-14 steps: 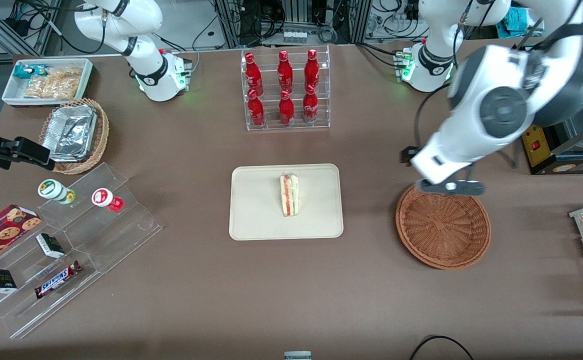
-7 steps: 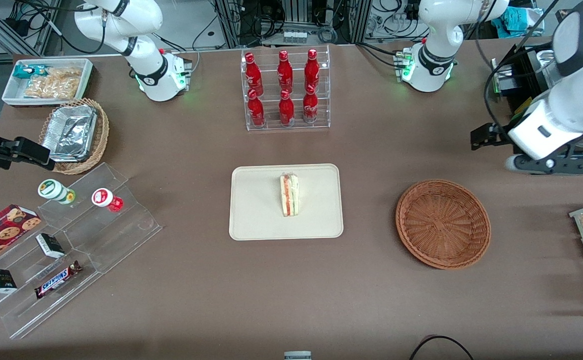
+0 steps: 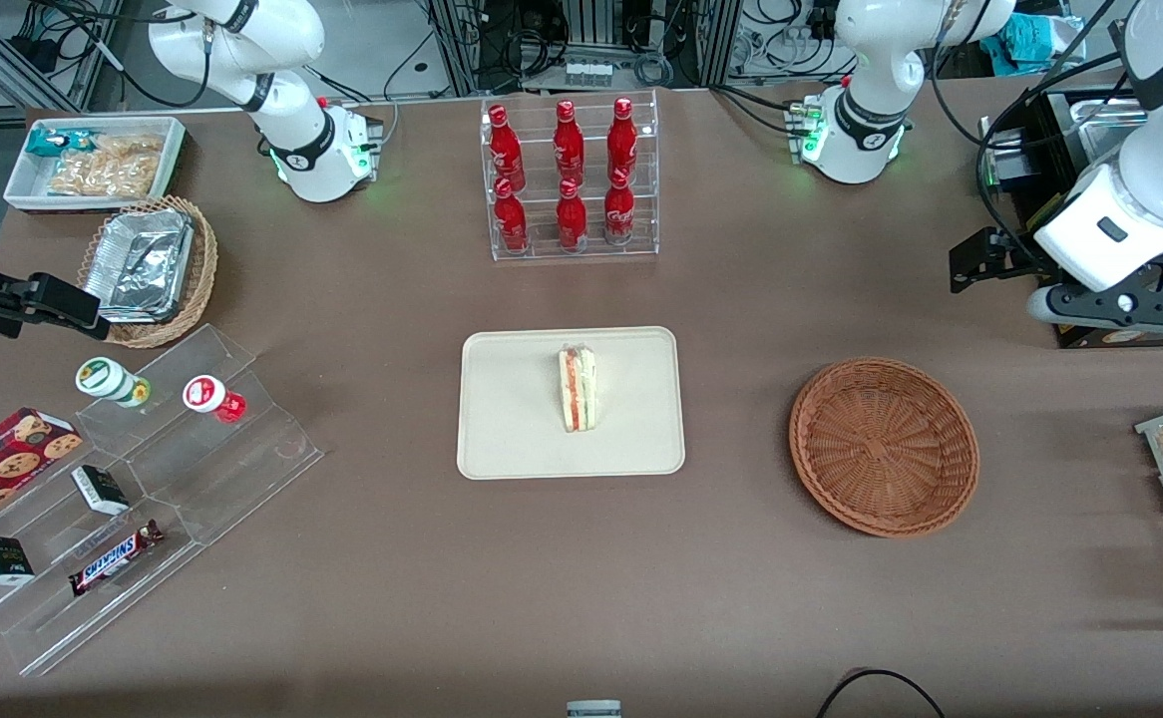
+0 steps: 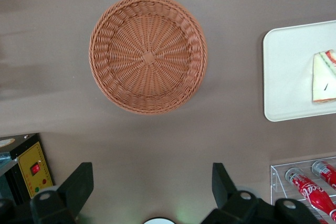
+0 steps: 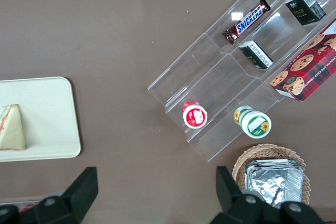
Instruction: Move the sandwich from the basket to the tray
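Sandwich lies on the tray in the front view; the basket sits toward the working arm's end. The gripper has risen slightly farther from the basket. In the left wrist view the fingers spread wide, holding nothing, above the table.

Triangular white-bread sandwich lies near centre of flat cream rectangular tray, mid-counter. Round reddish-brown wicker basket empty. Left arm's gripper raised at the counter's working-arm end.
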Motion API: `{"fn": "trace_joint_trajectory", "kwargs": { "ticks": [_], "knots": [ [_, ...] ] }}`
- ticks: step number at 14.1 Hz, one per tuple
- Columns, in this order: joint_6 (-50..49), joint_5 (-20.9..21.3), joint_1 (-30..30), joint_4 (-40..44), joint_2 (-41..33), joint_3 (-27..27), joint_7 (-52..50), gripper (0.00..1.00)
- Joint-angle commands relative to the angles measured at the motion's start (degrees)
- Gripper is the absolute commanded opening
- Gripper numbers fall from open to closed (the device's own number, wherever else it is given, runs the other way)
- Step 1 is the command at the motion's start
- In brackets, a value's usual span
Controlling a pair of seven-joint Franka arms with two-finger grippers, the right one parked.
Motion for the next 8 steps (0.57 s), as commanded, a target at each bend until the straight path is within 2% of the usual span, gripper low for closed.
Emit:
{"fn": "trace_joint_trajectory", "kwargs": {
  "ticks": [1,8],
  "knots": [
    [-0.2,-0.1,-0.3,1.9,0.6,-0.2,-0.4,1.00],
    [-0.1,0.2,-0.3,4.1,2.0,-0.2,-1.0,1.00]
  ]
}}
